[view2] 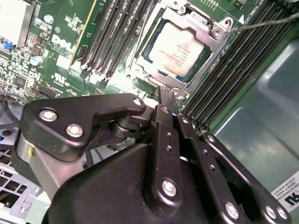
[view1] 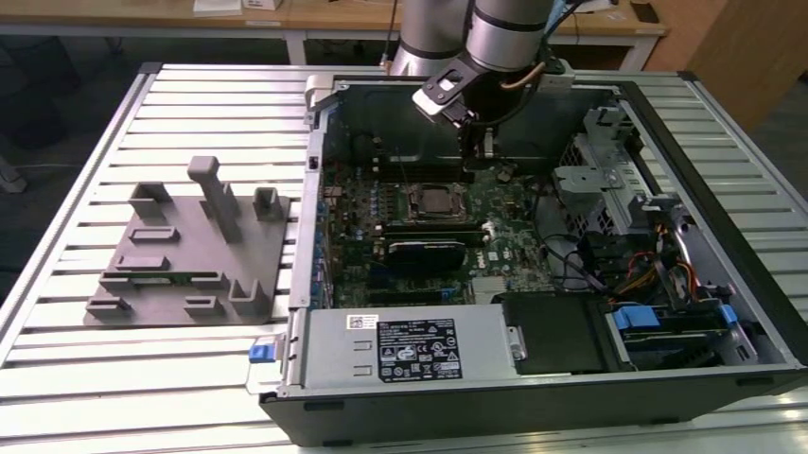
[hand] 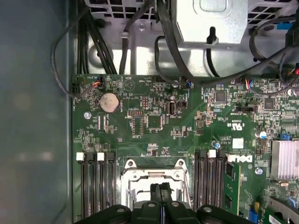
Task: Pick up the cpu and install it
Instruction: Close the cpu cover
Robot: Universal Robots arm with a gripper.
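Cpu (view2: 180, 46) with faint printed lettering in its socket (view2: 216, 31), hand (view2: 163, 91) near

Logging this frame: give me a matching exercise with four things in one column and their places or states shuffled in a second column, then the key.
Things:
1. cpu
2. gripper
3. grey fixture
4. coin cell

Places or states:
A. on the slatted table, outside the case
B. round silver disc on the motherboard
C. shut, holding nothing, close by the socket frame
D. lying inside the socket frame

Pairs: 1-D, 2-C, 3-A, 4-B.
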